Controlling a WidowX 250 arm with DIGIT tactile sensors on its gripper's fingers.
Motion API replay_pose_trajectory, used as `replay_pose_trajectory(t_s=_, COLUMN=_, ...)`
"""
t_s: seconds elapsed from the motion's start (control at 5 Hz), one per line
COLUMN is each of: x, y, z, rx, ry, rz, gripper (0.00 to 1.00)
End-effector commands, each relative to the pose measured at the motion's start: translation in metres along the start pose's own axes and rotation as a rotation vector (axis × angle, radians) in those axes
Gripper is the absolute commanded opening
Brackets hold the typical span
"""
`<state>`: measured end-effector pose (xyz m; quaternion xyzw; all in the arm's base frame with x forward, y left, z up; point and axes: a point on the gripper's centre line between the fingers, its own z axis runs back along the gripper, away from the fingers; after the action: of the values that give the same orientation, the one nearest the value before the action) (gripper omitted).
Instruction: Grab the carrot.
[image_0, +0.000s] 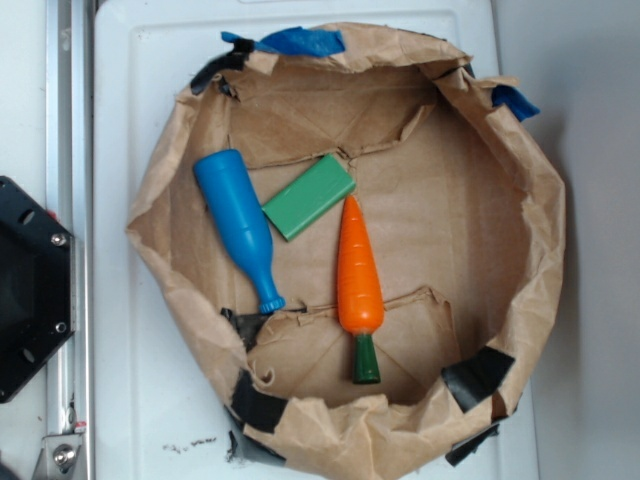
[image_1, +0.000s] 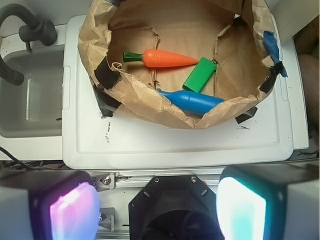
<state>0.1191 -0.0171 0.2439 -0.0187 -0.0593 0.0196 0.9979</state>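
Gripper (image_1: 157, 205) open; carrot (image_0: 359, 271) stem to the left in wrist view.

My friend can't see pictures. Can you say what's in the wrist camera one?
An orange toy carrot lies inside a brown paper ring on a white tray, beside a green block and a blue bottle. The open gripper sits blurred at the bottom, holding nothing.

An orange carrot (image_1: 167, 58), a green block (image_1: 199, 74) and a blue bottle (image_1: 194, 101) lie inside a crumpled brown paper enclosure (image_1: 145, 102) on a white tray (image_1: 170, 145), the gripper's (image_1: 157, 207) two glowing pads (image_1: 74, 212) spread wide below.
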Motion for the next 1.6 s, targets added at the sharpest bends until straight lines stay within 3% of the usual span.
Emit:
replay_pose_trajectory(t_s=0.0, x=0.0, y=0.0, z=0.0, rx=0.0, ry=0.0, rz=0.0, gripper=1.0)
replay_pose_trajectory(t_s=0.2, x=0.042, y=0.003, z=-0.008, rx=-0.033, ry=-0.1, rz=-0.086, gripper=1.0)
replay_pose_trajectory(t_s=0.8, x=0.104, y=0.028, z=-0.048, rx=-0.096, ry=-0.042, rz=-0.53, gripper=1.0)
replay_pose_trajectory(t_s=1.0, x=0.11, y=0.024, z=-0.061, rx=-0.108, ry=-0.08, rz=-0.734, gripper=1.0)
replay_pose_trajectory(t_s=1.2, x=0.12, y=0.026, z=-0.086, rx=-0.07, ry=-0.116, rz=-0.805, gripper=1.0)
replay_pose_trajectory(t_s=1.4, x=0.138, y=0.025, z=-0.104, rx=-0.075, ry=-0.18, rz=-0.823, gripper=1.0)
